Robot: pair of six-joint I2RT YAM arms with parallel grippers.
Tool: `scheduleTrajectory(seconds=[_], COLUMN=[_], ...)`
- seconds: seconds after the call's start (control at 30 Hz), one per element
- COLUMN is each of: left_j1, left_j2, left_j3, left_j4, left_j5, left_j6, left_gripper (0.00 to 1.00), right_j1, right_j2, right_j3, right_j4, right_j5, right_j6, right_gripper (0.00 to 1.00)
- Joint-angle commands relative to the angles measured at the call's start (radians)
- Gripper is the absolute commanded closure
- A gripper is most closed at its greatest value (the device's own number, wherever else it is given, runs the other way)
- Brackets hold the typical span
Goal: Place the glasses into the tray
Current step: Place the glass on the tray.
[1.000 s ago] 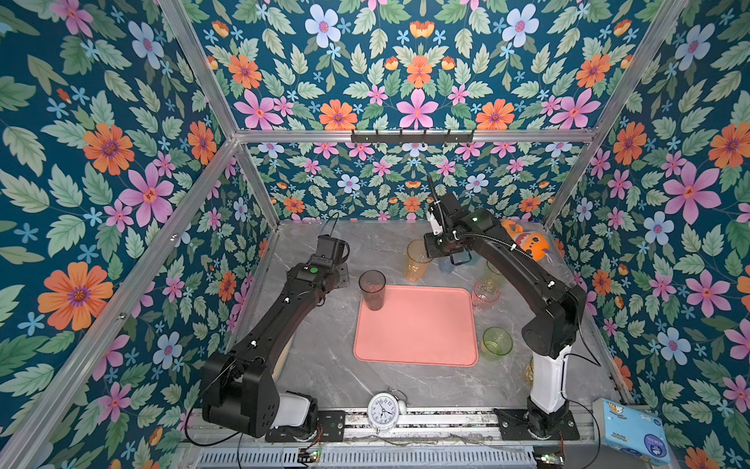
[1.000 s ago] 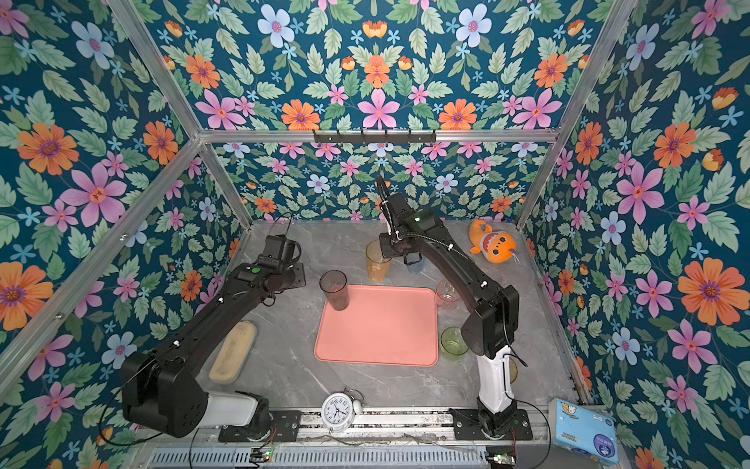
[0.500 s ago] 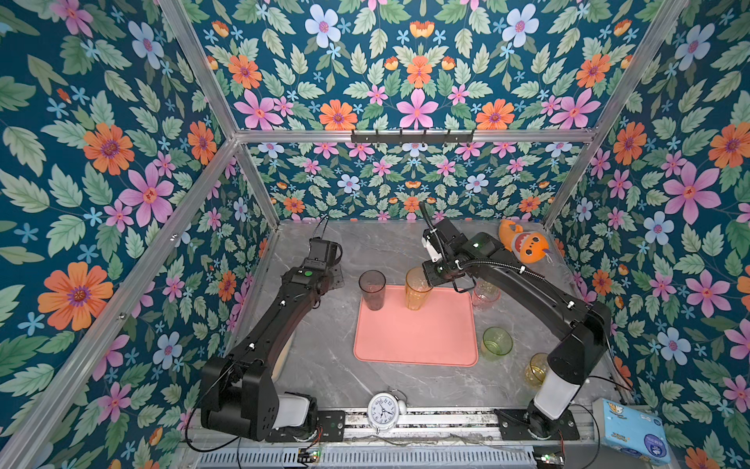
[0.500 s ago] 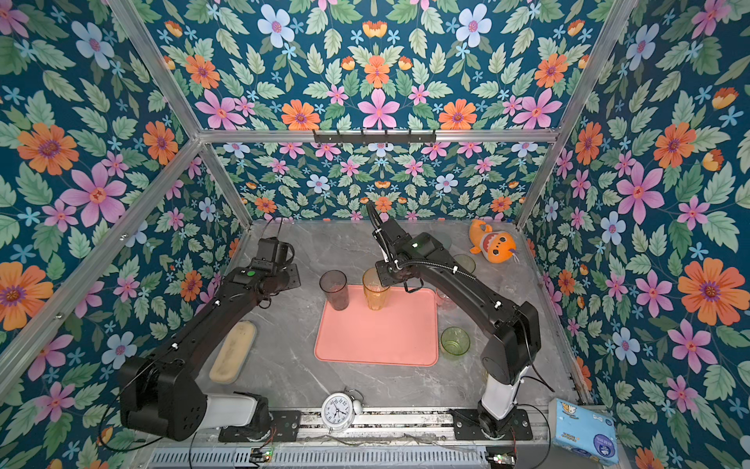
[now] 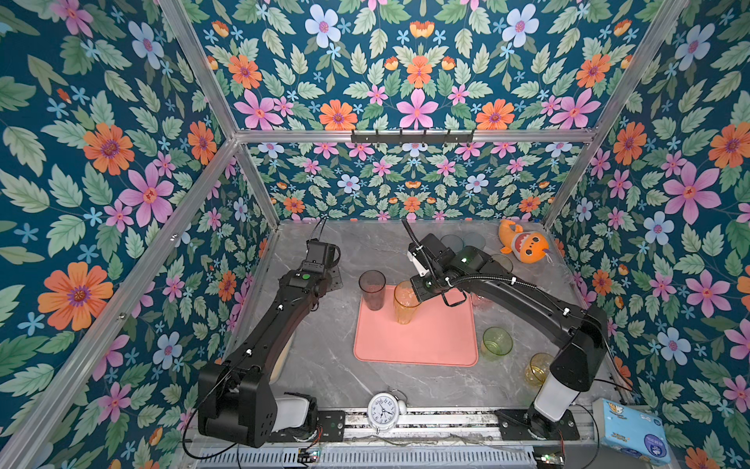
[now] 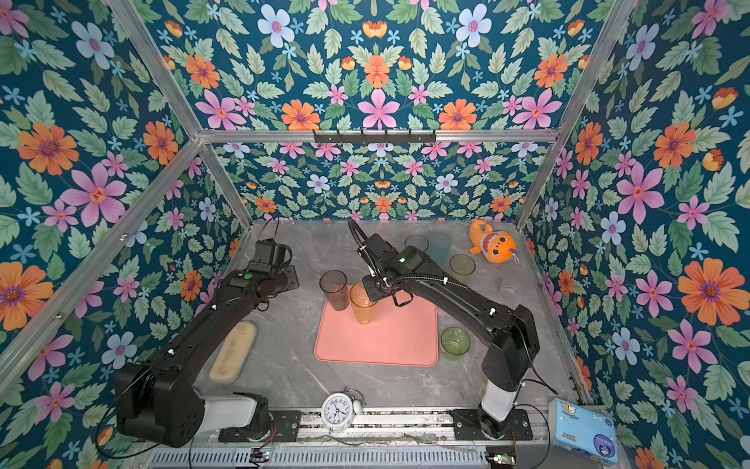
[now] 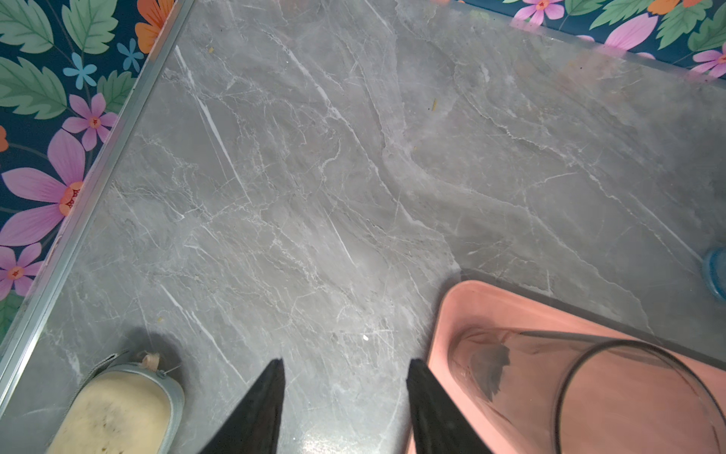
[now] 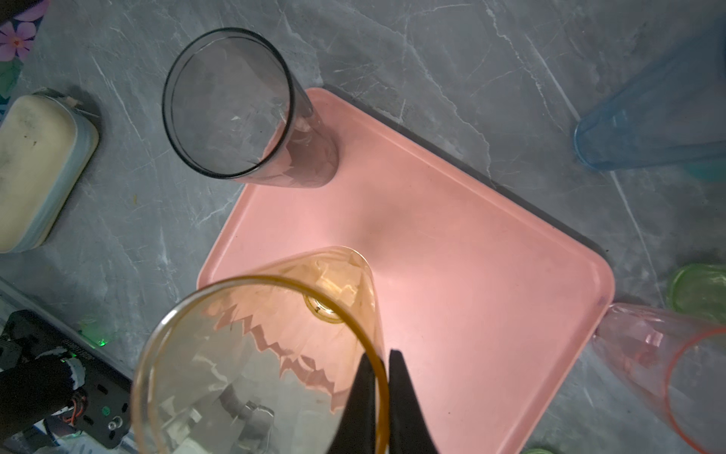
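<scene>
Top views: the grey marble worktop point(image 5: 324, 365) is the biggest thing, filling the booth floor. L arm point(image 5: 284, 320) reaches fwd along the left side. R arm point(image 5: 527, 296) bends in from the right, w/ its wrist over the far-left part of the tray.

Salmon-pink tray point(image 5: 430, 341) lies flat mid-worktop.

Off the tray:
- cream oblong pouch point(image 6: 233, 351) by the L arm
- blue tissue pack point(image 5: 631, 432) at the near-right corner, beyond the worktop edge
- orange plush point(image 5: 525, 245) at the far right
- white alarm clock point(image 5: 383, 410) on the front rail

Tall glasses:
- Grey glass point(image 5: 372, 290) stands upright inside the tray's far-left corner.
- Amber glass point(image 5: 405, 306) is just beside it, base over the tray. Can't tell if the base touches down.
- Blue glass point(image 6: 417, 243) and teal glass point(image 6: 440, 245) stand together at the far edge, on the worktop, well apart from the tray.
- Pink glass point(image 8: 668, 373) stands on the worktop just beside the tray's right edge, mostly hidden by the R arm in both top views.

Short glasses, all on the worktop:
- Green glass point(image 5: 496, 343) is just beside the tray's near-right corner.
- Yellow glass point(image 5: 536, 367) is near it, partly behind the R arm.
- Pale green glass point(image 6: 462, 264) is on the far side next to the R arm.

R wrist view: R pincer point(image 8: 376, 355) is clenched on the amber glass's rim, one finger inside and one outside.

L wrist view: L pincer point(image 7: 345, 365) is released, fingers apart w/ nothing btw them, over bare worktop just beside the tray corner that holds the grey glass.
</scene>
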Motion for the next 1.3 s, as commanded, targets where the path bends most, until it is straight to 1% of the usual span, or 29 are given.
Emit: scheduleTrajectory(seconds=[0.0,0.27,0.6,1.27], left_j1=[0.001,0.004,0.009,0.014], left_j2=[-0.002,-0.009,-0.019,-0.042], left_j3=[-0.001,-0.008,-0.026,-0.052], left_j4=[0.008,0.008,0.014,0.018], left_j5=[-0.013,-0.021,-0.016,-0.014], left_j6=[-0.002,0.001,0.000,0.004], left_gripper=[0.46,0.46,0.46,0.46], right_j1=[0.017,0.061,0.120,0.144], right_j2=[0.020,0.061,0.150,0.264], right_j3=[0.025,0.053,0.106,0.191], right_j4=[0.015,0.046,0.053,0.051], right_j5=[0.002,-0.005,-0.001,0.041], right_j6=[0.023,0.052,0.074,0.070], right_gripper=[1.00,1.00,1.00,1.00])
